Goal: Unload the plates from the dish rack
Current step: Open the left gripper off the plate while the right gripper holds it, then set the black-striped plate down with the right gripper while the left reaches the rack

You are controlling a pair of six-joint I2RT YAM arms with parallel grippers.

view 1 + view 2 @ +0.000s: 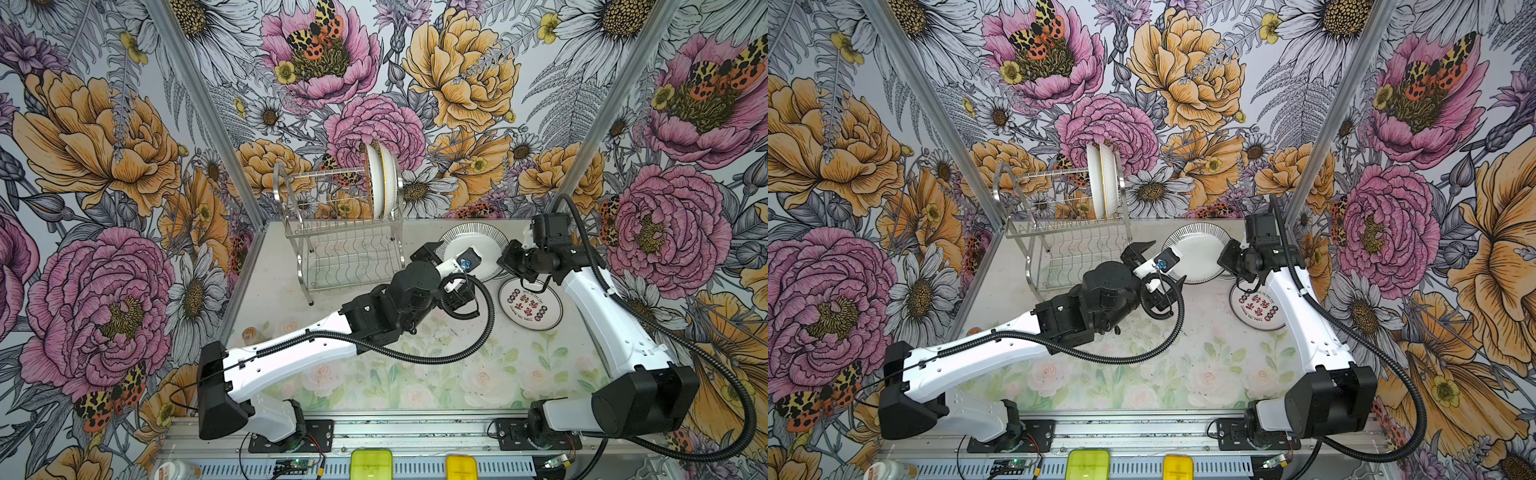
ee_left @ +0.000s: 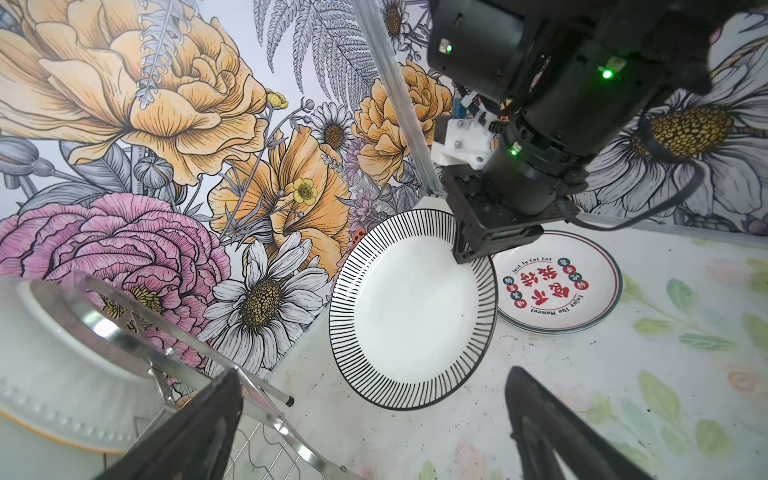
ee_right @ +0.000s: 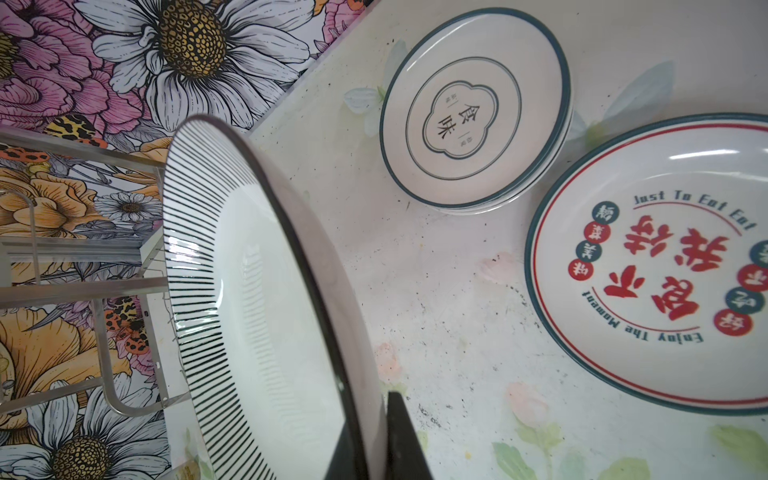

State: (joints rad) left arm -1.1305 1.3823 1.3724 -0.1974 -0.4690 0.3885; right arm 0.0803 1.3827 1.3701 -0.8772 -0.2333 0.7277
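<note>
Hanging tilted right of the rack (image 1: 345,226), striped plate (image 1: 473,241) is clamped by right pincer (image 1: 503,261); left pincer (image 1: 448,274), wide and empty, is seen nearer rack.

2 plates (image 1: 380,183) stand in the dish rack's (image 1: 345,249) upper tier; 3rd plate (image 1: 478,241) at its 3 o'clock, 4th plate (image 1: 530,305) at 4 o'clock.

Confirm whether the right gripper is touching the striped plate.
Touching. The right wrist view shows the right gripper clamped on the rim of the striped plate.

left arm (image 1: 415,286) covers part of striped plate (image 1: 478,241); red-character plate (image 3: 665,266) beside it cropped; rack plates (image 2: 62,374) blurred.
</note>
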